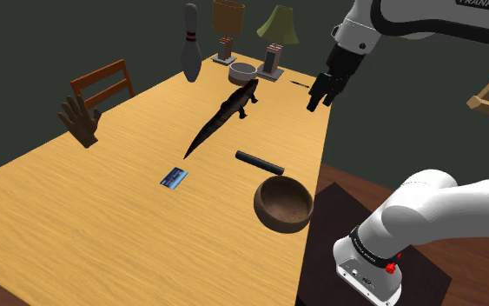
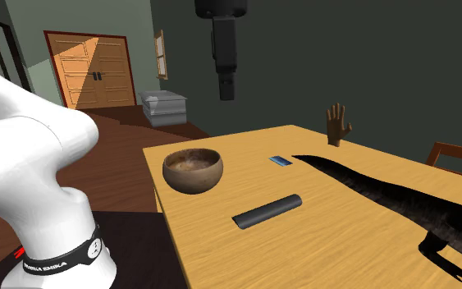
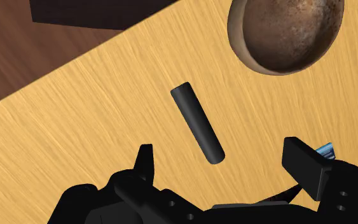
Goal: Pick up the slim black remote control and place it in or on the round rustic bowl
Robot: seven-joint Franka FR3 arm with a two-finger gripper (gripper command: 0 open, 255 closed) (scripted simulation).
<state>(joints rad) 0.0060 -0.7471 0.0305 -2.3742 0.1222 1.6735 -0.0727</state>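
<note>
My pincer [image 1: 318, 94] [image 2: 228, 89] [image 3: 225, 167] hangs in the air, high over the worktop [image 1: 103, 209]. Its two black fingers stand wide apart and clasp nothing. In the wrist view they frame the lower end of the slim black remote [image 3: 198, 123], which lies far below them.

The remote [image 1: 260, 161] [image 2: 267, 211] lies flat on the worktop just beside the round brown bowl [image 1: 268, 213] [image 2: 193, 176] [image 3: 285, 32], close to it but not touching. It is on the bowl's side that faces the dark crocodile figure [image 1: 229, 109] [image 2: 401, 201].

The bowl stands upright near the edge of the worktop closest to my stand, with its mottled inside open to the top. The crocodile figure stretches away from the bowl, its thin tail pointing toward the small blue card.

A small blue card [image 1: 175, 178] [image 2: 281, 160] [image 3: 325, 150] lies flat farther from the bowl than the remote does. A brown wooden hand [image 1: 80, 120] [image 2: 338, 125] stands upright well apart from the bowl, at the opposite side of the worktop. A white bowling pin [image 1: 191, 43] and two small lamps [image 1: 227, 26] stand at the end of the worktop farthest from the bowl.
</note>
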